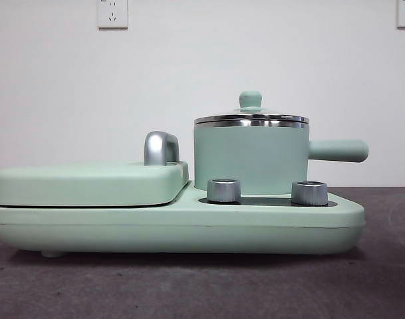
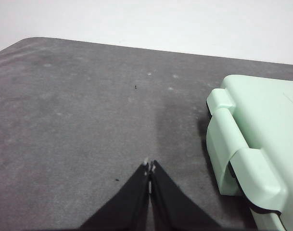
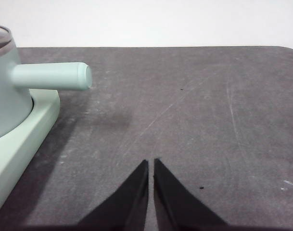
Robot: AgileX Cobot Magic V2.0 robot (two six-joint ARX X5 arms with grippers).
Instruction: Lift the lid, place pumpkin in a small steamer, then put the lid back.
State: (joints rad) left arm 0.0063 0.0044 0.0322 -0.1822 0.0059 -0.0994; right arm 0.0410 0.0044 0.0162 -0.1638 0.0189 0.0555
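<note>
You cannot see inside the small steamer [image 1: 250, 159]: its mint wall hides the contents, and the lid [image 1: 251, 117] shows only edge-on. In the right wrist view the picture's edge cuts off most of the pot. The left wrist view catches just one corner of the cooker base [image 2: 261, 144].

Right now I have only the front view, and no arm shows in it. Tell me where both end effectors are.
Observer: The left end effector hangs over the bare table beside one end of the griddle section, jaws shut and empty.
Operator: Now the right one.
Observer: The right end effector hangs over the table out past the free end of the small steamer's handle, jaws shut, holding nothing.
Operator: Find me the pumpkin.
Observer: Neither wrist view shows it, so I cannot place it.
</note>
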